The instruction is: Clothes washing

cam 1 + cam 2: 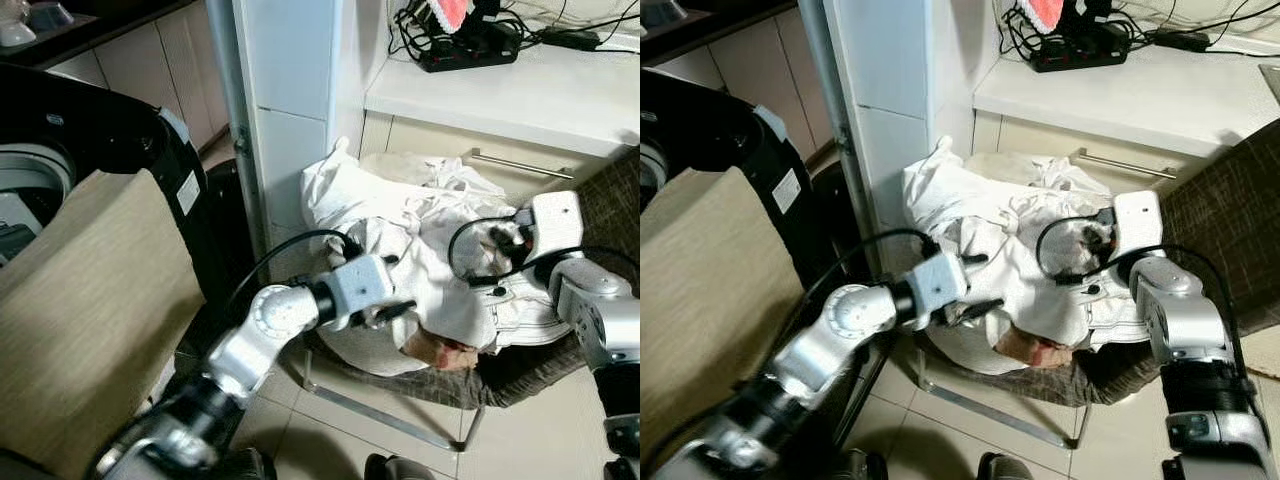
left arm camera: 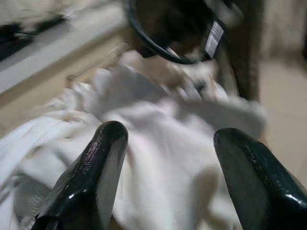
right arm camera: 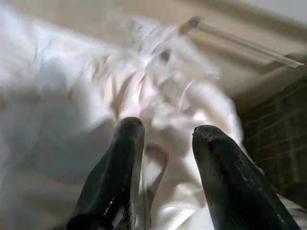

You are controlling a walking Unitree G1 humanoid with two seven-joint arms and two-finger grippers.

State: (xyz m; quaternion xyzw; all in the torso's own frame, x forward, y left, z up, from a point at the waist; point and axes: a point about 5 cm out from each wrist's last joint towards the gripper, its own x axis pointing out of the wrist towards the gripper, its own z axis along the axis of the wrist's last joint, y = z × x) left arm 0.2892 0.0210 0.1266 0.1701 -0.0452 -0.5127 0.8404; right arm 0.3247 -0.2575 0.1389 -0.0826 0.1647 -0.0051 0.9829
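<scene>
A heap of white clothes (image 1: 420, 230) lies on a brown woven chair (image 1: 520, 375) in front of a cabinet. My left gripper (image 1: 393, 313) reaches in at the heap's near left edge. In the left wrist view its fingers (image 2: 103, 158) stand open, with white cloth just beyond the tips and nothing held. My right gripper (image 1: 492, 246) is at the heap's right side, its tips down in the folds. In the right wrist view the right gripper (image 3: 168, 130) is open, with a fold of white cloth lying between the fingers. A black washing machine (image 1: 110, 130) stands at the left.
A beige cloth-covered panel (image 1: 90, 300) fills the near left beside the machine. A white pillar (image 1: 285, 110) stands behind the chair. The white counter (image 1: 500, 95) carries a black power strip (image 1: 470, 45) with cables. The chair's metal frame (image 1: 385, 415) rests on tiled floor.
</scene>
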